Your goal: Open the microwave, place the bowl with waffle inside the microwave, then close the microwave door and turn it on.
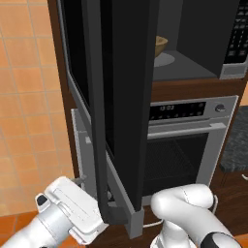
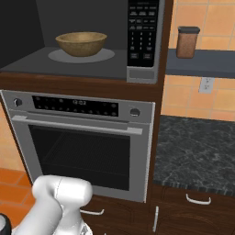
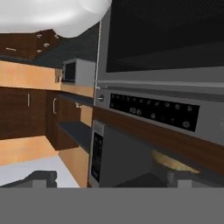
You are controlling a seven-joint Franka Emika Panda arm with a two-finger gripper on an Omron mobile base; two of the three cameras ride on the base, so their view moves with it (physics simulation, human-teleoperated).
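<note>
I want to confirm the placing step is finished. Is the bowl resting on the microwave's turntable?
Touching. In the right base view the bowl sits upright in the middle of the pale turntable inside the microwave, its base meeting the disc with no gap.

The oven's display strip (image 2: 78, 103) shows pale digits too small to read for sure; the microwave's button panel (image 2: 142, 33) bears illegible marks.
</note>
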